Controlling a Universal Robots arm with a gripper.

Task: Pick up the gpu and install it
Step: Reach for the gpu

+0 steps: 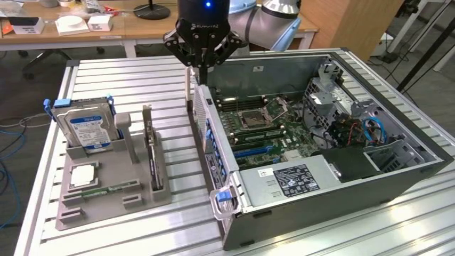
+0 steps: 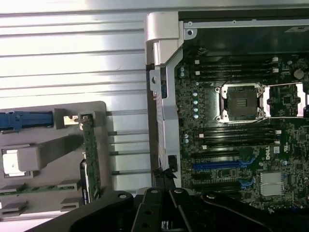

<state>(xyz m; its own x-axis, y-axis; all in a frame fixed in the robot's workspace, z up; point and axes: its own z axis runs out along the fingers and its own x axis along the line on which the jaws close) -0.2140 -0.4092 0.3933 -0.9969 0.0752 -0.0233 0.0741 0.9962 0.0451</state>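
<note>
On the exterior view's left, a grey holder (image 1: 106, 205) sits on the surface (image 1: 128, 80); a hard drive (image 1: 87, 129) with a blue-white label stands upright at its far end; the gpu (image 1: 151, 154) stands on edge in a slot along the holder's right side, well apart from the end effector; a memory stick (image 1: 106, 189) lies flat towards the holder's near end. Just right of the holder, an open computer case (image 1: 398, 178) lies on its side; inside it the motherboard (image 1: 274, 141) faces up, with a bare processor socket (image 1: 256, 118) towards the far end and a labelled power supply (image 1: 291, 178) at the near end; blue cables (image 1: 373, 130) loop at the case's right. Over the far end of the case's left wall, the arm (image 1: 277, 16) points the end effector (image 1: 201, 77) straight down; its fingers are pressed together, gripping nothing. The surface is slatted silver metal; beyond it stands a wooden desk (image 1: 142, 29) carrying white boxes (image 1: 71, 24).
</note>
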